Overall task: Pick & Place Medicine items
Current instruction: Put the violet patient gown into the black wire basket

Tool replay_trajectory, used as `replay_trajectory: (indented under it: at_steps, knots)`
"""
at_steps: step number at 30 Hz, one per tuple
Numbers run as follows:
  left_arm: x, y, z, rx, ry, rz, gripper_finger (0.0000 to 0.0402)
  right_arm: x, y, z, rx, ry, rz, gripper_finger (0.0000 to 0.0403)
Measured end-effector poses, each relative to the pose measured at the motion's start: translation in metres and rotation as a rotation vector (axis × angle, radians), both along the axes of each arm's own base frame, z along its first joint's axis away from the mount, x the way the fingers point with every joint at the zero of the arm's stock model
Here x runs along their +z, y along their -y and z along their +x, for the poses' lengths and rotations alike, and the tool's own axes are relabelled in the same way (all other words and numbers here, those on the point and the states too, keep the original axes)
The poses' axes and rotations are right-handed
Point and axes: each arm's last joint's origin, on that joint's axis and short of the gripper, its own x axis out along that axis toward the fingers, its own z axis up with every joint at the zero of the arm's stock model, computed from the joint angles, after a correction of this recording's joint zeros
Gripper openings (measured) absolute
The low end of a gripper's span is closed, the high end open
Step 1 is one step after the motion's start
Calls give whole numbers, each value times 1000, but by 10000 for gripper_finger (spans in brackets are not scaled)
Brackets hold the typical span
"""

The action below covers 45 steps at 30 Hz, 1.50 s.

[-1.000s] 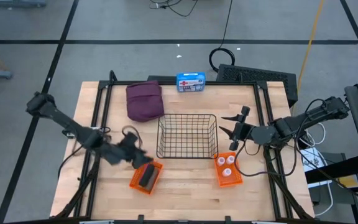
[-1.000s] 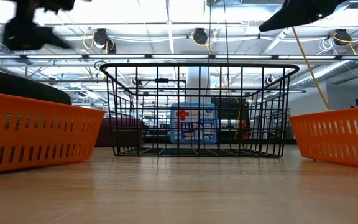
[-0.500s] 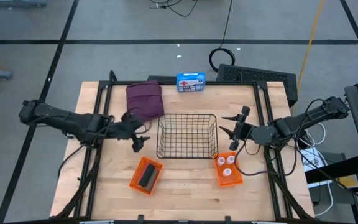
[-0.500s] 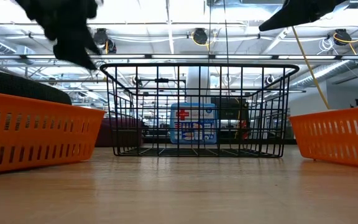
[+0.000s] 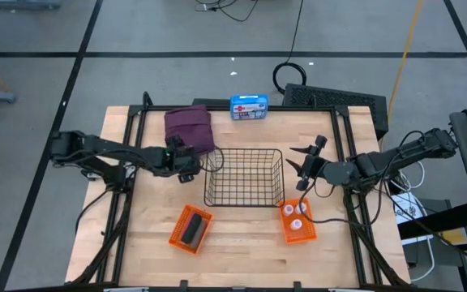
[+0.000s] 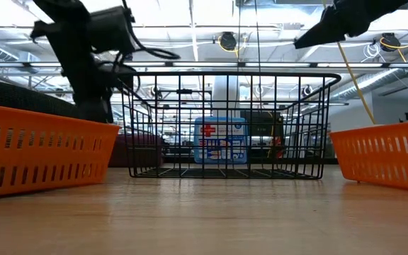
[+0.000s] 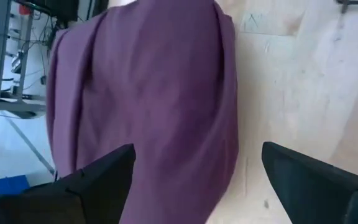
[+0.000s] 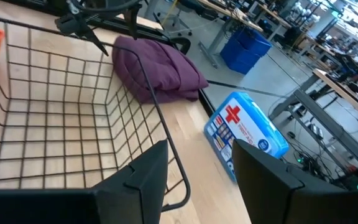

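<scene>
The left gripper is hovering at the near edge of the maroon soft fabric pouch, jaws spread wide, with nothing between its dark fingers. The pouch is lying at the far left of the light wooden table, just beyond the black wire basket sitting at the centre.

The right gripper is hanging just right of the basket, jaws partly apart and holding nothing.

Near the front, 3 tiny white round bottles are sitting in the right orange slotted plastic tray, while the short dark-grey oblong piece is lying in the left orange slotted tray. A blue-and-white first-aid box is standing at the far edge.
</scene>
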Motion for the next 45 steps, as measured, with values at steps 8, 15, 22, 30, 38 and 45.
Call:
replay_trajectory:
  at_steps: [8,15,22,30,38,45]
  knots:
    - [-22,-20,13,26,-47,-12,358,-1,1,0,-1,-9,-6,167]
    - [-44,-46,19,89,-37,-131,358,-1,1,0,2,-13,-12,166]
    - [-58,-70,20,97,-47,-204,358,-1,1,0,2,-14,-12,166]
    - [-62,-78,18,135,-27,-252,300,-2,1,0,3,-16,-13,166]
    - [-64,-85,13,229,4,-285,38,-2,1,0,3,-16,-13,166]
    - [-35,-78,-9,283,-13,-296,25,-1,1,0,3,-13,-12,166]
